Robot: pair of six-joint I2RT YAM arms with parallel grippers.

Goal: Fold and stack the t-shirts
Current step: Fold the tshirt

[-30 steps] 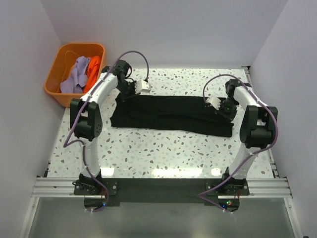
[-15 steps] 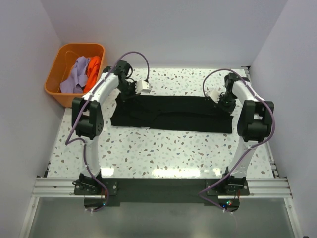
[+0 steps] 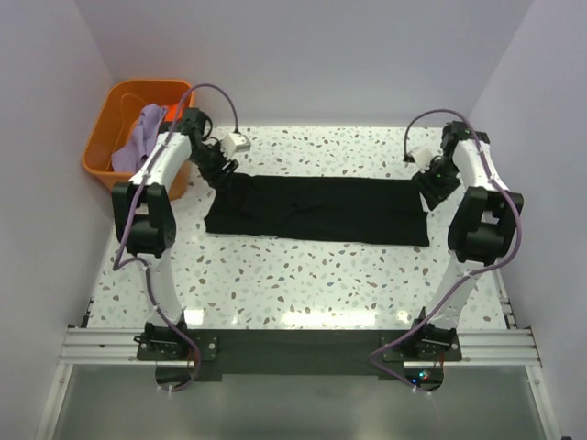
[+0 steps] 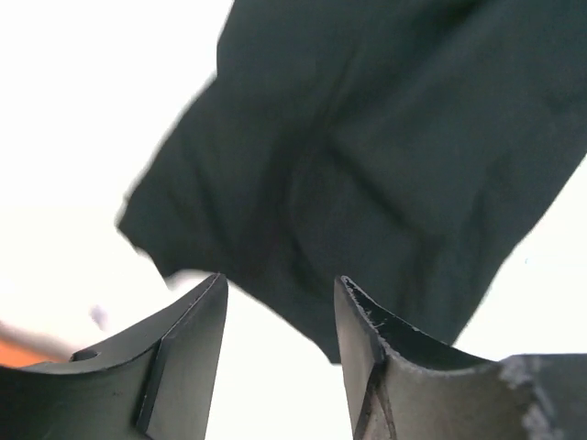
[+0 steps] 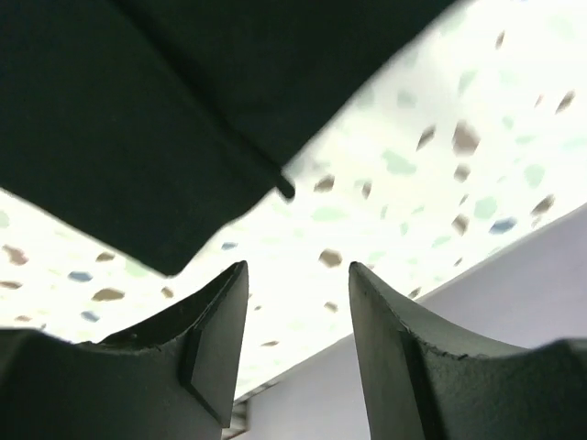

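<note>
The black t-shirt [image 3: 321, 209] is laid as a long band across the worktop [image 3: 303, 275], nearer the far edge. The left gripper [image 4: 280, 298] and right gripper [image 5: 298, 275] are held parted and empty over its far corners. Only the top layer may be pinched, so the fold would open. The layers cannot be counted, and the tub [image 3: 96, 160] off the far-left corner is partly hidden.

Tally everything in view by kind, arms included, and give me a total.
T-shirts: 3 (black t-shirt spread on the table, lavender shirt and orange-red shirt bunched in the tub)
Tubs: 1 (orange tub)
Arms: 2 (left claw and right claw, both open)
Total: 6
The left arm hides part of the tub, so more may lie in it.
</note>
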